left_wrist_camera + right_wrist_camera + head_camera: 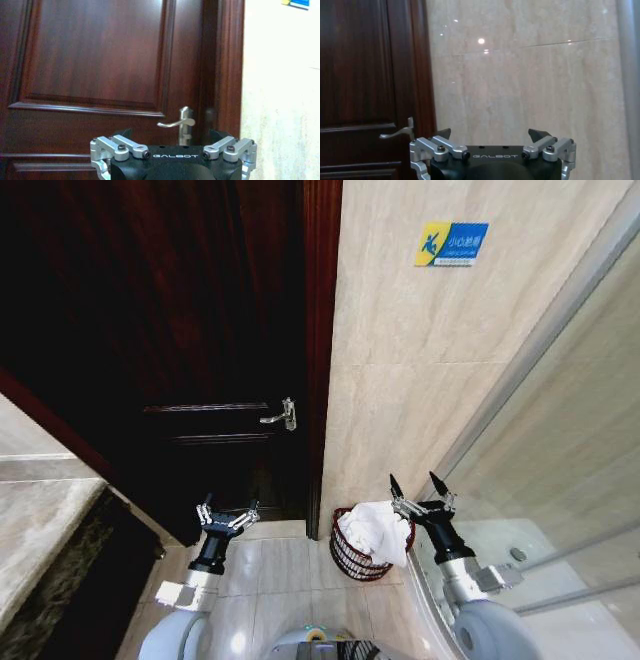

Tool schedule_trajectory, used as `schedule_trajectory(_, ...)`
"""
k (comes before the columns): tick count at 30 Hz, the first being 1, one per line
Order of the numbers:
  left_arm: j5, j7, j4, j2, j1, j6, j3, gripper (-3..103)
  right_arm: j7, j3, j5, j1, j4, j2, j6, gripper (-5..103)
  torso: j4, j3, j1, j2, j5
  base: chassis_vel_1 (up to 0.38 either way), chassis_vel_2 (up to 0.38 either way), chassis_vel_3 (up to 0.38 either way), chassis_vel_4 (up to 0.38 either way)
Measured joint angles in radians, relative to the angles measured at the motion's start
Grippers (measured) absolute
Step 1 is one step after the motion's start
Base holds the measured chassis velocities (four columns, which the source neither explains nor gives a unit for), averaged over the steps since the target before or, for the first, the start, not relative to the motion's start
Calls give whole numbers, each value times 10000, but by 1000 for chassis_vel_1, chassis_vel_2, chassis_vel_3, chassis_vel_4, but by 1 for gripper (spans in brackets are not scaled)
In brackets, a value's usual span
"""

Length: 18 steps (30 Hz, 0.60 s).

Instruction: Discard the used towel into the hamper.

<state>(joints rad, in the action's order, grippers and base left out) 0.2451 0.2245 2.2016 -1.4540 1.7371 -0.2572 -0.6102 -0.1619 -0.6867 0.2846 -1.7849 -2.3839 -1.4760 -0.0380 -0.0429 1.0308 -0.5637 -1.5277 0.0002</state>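
Head camera looks down; the left wrist camera faces the door handle (178,123), the right one mostly the tiled wall.

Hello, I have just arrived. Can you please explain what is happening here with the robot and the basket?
The towel already lies in the hamper, which stands on the floor by the tiled wall, next to the dark wooden door. Part of the towel hangs over the rim. The right gripper is open and empty, raised beside the hamper. The left gripper is open too, idle in front of the door.
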Motion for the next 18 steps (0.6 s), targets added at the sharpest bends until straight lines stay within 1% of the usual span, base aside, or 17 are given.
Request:
schedule_trajectory(3,0,0,0,0,0,0,0,100,0,0,0,0,0,0,0,100,-1,1,-1,1,0,166,147,-173,-171)
schedule_trajectory(7,0,-1,0,7,0,0,-3,100,0,4,0,0,-1,-2,0,100,0,0,-2,1,-13,125,135,-113,-129)
schedule_trajectory(8,0,-2,0,8,0,0,-3,100,-1,4,0,0,0,-2,0,100,0,0,-2,1,-4,93,51,-68,-93)
schedule_trajectory(9,0,-2,0,8,0,0,-3,100,-1,4,0,0,0,-2,0,100,0,0,-2,1,-4,93,51,-68,-93)
schedule_trajectory(18,0,-1,0,-2,0,0,2,100,0,-1,0,0,0,0,0,100,0,0,-1,1,3,-16,-21,18,14)
